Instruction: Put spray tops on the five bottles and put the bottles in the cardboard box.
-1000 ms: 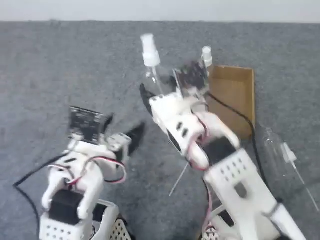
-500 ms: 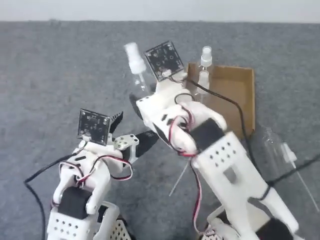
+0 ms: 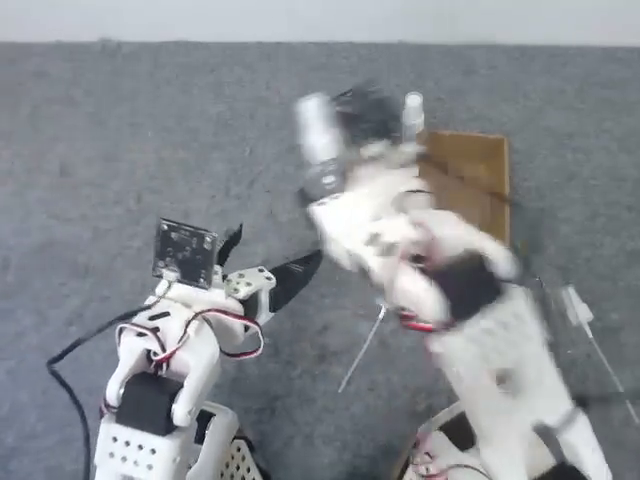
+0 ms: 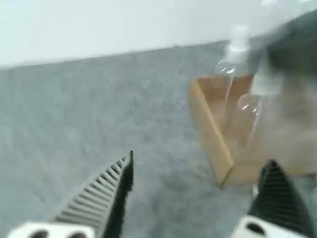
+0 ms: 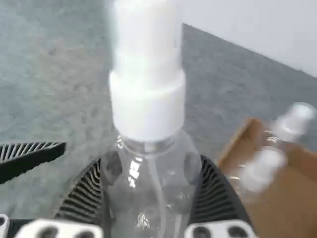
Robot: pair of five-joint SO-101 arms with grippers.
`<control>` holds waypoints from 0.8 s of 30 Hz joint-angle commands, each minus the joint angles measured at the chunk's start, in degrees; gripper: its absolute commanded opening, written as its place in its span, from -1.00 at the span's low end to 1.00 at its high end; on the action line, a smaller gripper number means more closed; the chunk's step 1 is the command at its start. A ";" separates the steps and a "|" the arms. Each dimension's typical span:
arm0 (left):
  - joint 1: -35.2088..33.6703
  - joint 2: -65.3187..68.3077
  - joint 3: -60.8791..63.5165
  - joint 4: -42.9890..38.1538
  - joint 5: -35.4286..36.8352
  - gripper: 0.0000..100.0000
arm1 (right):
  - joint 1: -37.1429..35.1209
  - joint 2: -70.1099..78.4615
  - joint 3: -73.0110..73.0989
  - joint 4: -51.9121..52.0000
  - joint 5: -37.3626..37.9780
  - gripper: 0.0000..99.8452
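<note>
Bottle (image 5: 148, 158) with spray top (image 5: 146, 94) fitted, pinched in the right tool (image 5: 151, 191), has swung nearer the cardboard box (image 3: 470, 180) than half a second ago, so boxing looks next. Left tool (image 4: 200, 161), spread and empty, hovers well left of the box.

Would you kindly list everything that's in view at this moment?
carpet: one, grey, under everything.
cardboard box: one, brown, on carpet.
boxed bottles: two, clear, white tops, upright in box.
held bottle: one, clear, white spray top, in right gripper.
loose spray top: one, white, on carpet near box.
second loose spray top's tube: one, pale, on carpet between arms.
left gripper: one, black, open above carpet.
right gripper: one, black, shut on held bottle.
</note>
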 commanded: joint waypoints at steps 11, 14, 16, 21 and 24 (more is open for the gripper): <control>-0.44 -1.23 1.89 -0.09 0.62 -0.26 | 34.86 3.74 6.15 -24.13 10.20 -0.99; -0.44 -1.23 2.86 -0.35 0.53 -0.26 | 36.09 10.77 11.52 -39.34 10.20 -0.99; -0.44 -1.23 3.03 -0.35 0.53 -0.26 | 36.26 16.66 11.96 -45.58 10.11 -0.99; -0.44 -1.23 3.38 -0.44 0.53 -0.26 | 36.26 30.11 10.73 -58.07 1.58 -0.99; -0.44 -1.23 3.65 -0.44 0.53 -0.26 | 36.09 36.09 10.20 -63.69 -3.16 -0.99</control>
